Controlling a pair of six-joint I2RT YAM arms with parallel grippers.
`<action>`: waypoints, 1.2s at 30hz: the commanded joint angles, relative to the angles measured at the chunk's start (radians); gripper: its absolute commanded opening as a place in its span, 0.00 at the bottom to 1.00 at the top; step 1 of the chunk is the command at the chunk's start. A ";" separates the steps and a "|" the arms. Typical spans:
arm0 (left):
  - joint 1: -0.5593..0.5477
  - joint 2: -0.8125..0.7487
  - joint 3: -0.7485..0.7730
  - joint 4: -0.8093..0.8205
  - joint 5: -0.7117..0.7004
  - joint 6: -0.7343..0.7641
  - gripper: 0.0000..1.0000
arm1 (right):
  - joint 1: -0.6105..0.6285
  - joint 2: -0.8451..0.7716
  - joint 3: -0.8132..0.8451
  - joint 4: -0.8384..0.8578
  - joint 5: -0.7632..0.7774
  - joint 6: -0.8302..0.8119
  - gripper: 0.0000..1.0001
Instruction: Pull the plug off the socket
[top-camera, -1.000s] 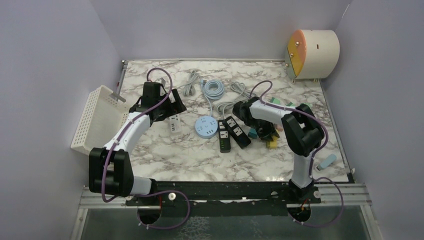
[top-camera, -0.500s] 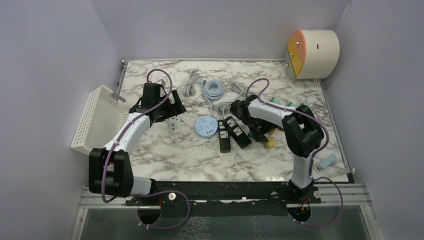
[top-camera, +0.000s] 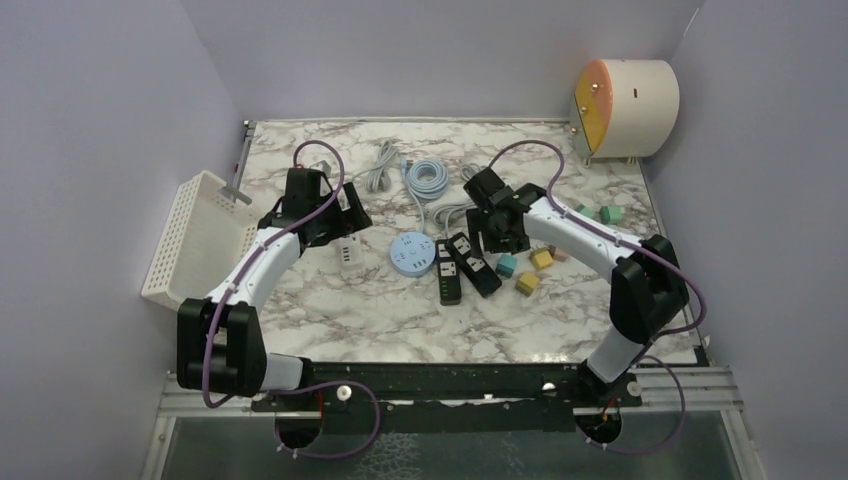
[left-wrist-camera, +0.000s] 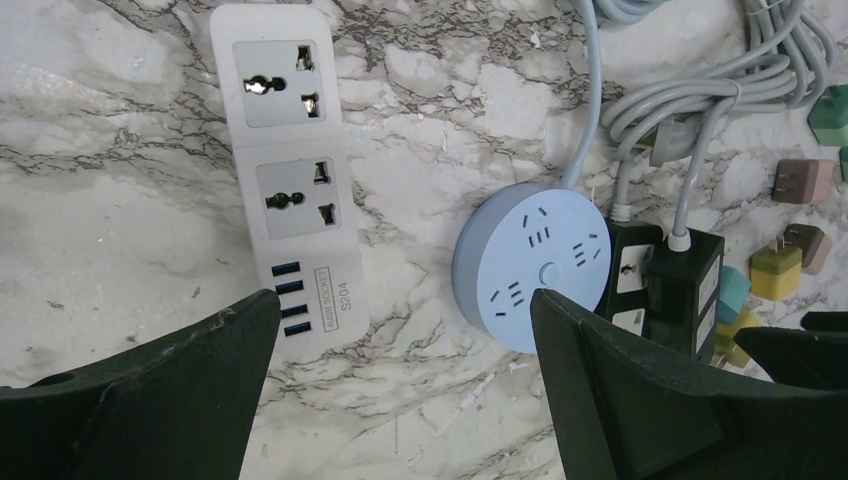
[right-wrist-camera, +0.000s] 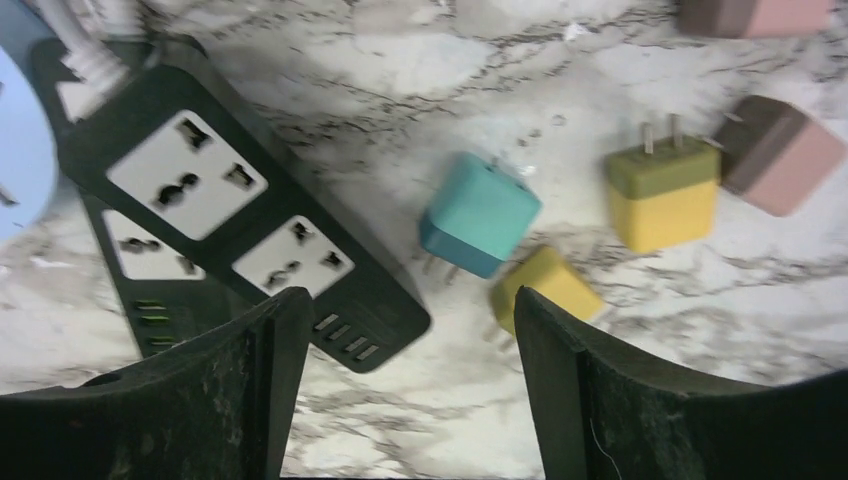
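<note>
now, left gripper (left-wrist-camera: 400, 400) and right gripper (right-wrist-camera: 400, 390) both spread apart, empty, teal plug (right-wrist-camera: 480, 213) loose beside black power strip (right-wrist-camera: 240, 200)

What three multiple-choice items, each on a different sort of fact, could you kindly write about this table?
1. Where does the round blue socket lie?
A. on top of the white strip
B. between the white strip and the black strips
C. right of the black strips

2. How many universal outlets does the white strip have?
A. one
B. two
C. four

3. The right pincer is:
A. shut on a plug
B. shut on a cable
C. open and empty

Answers:
1 B, the top view shows it flanked by both.
2 B, the left wrist view shows two.
3 C, its fingers are spread wide, gripping nothing.
</note>
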 joint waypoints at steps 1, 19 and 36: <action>-0.006 -0.037 -0.019 -0.002 -0.007 0.003 0.99 | -0.016 0.011 -0.048 0.165 -0.111 0.148 0.73; -0.004 -0.053 -0.028 -0.016 -0.023 0.026 0.99 | -0.158 0.001 -0.222 0.281 -0.096 0.314 0.63; -0.003 -0.061 -0.033 -0.019 -0.022 0.026 0.99 | -0.190 -0.019 -0.208 0.297 -0.128 0.286 0.11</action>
